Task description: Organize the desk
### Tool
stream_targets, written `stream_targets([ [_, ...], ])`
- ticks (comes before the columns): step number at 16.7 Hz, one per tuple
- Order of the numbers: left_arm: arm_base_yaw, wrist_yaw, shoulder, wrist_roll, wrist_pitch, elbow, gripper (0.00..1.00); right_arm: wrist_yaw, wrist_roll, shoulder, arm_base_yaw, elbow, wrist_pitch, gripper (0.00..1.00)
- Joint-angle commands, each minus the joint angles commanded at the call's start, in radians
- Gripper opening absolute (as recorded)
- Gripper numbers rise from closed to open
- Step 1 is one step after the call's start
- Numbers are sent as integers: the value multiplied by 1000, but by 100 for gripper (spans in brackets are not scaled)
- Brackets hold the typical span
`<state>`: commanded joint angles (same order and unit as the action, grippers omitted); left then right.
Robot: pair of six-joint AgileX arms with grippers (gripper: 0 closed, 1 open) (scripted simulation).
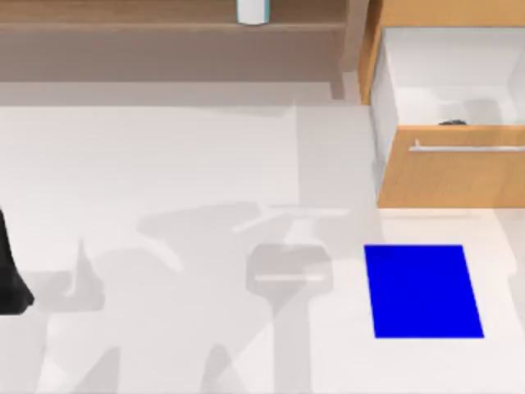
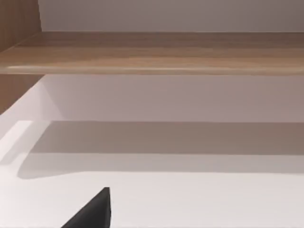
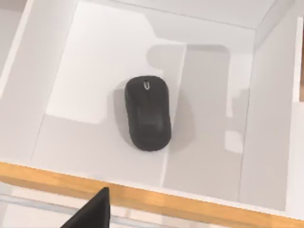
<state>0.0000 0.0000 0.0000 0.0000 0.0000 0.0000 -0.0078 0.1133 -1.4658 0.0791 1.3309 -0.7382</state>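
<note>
While a black mouse (image 3: 147, 113) lies in the open drawer (image 1: 459, 168) at the desk's (image 1: 164, 164) far right corner, we judge grasping the mouse comes next; we cannot tell our grippers' state.

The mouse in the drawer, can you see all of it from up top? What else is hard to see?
- Mouse: top view shows just a dark sliver, hidden behind the drawer front.
- White cylinder on the shelf: cut off by the top view's upper edge.
- Left arm: cut off by the top view's left edge.
- Both grippers: open or shut cannot be told.
</note>
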Motion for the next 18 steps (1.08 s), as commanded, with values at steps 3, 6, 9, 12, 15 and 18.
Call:
stream_targets([
  [3, 0, 0, 0, 0, 0, 0, 100, -3, 23, -323, 18, 283, -150, 100],
  [6, 0, 0, 0, 0, 0, 0, 100, -4, 43, -598, 33, 524, -281, 100],
  [9, 0, 0, 0, 0, 0, 0, 100, -4, 58, -804, 42, 703, -385, 100],
  [12, 0, 0, 0, 0, 0, 0, 100, -3, 68, -929, 45, 810, -455, 100],
  [15, 0, 0, 0, 0, 0, 0, 100, -2, 70, -962, 44, 839, -476, 100],
  [18, 0, 0, 0, 0, 0, 0, 100, -2, 70, -962, 44, 839, -476, 100],
])
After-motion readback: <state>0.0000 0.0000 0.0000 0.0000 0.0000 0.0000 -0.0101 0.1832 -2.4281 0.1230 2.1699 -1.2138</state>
